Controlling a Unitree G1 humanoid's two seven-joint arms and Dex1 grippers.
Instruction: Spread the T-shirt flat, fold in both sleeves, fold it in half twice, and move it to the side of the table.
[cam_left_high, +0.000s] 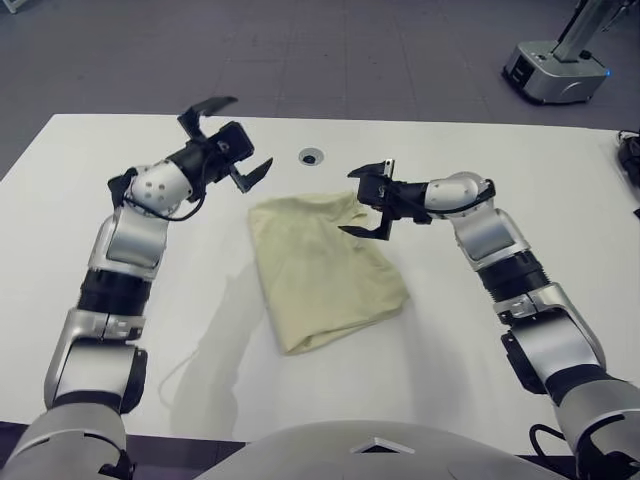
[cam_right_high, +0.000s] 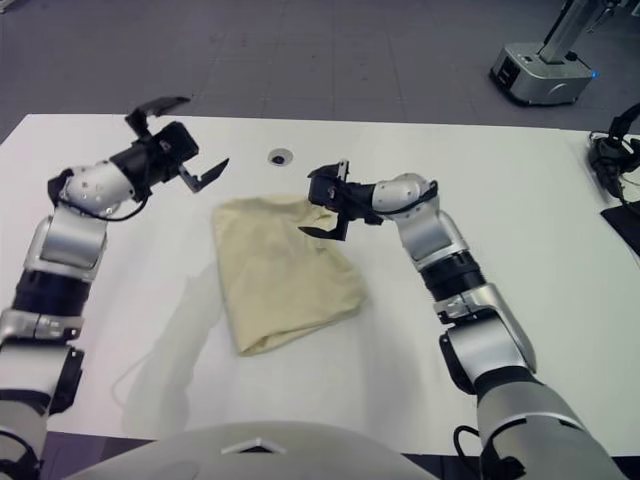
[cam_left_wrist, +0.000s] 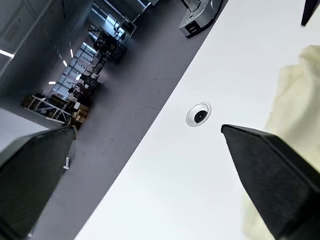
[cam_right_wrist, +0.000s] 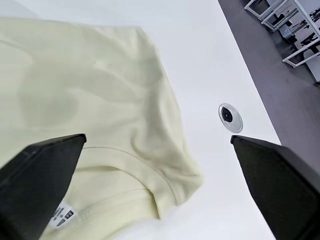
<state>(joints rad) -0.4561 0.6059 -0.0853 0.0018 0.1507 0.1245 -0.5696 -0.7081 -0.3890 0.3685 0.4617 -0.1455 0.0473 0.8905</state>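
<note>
white table (cam_left_high: 440, 340), t-shirt (cam_left_high: 320, 275) under r hand (cam_left_high: 350, 202), l hand (cam_left_high: 250, 131) beside, both splayed wide, empty

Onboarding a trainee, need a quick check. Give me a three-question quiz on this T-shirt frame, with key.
1. Fill in: the left claw is ___ (open or shut).
2. True or false: the right claw is shut on the T-shirt.
3. Which claw hangs over the T-shirt? A) left claw B) right claw C) both

Key: 1 open; 2 false; 3 B
</note>
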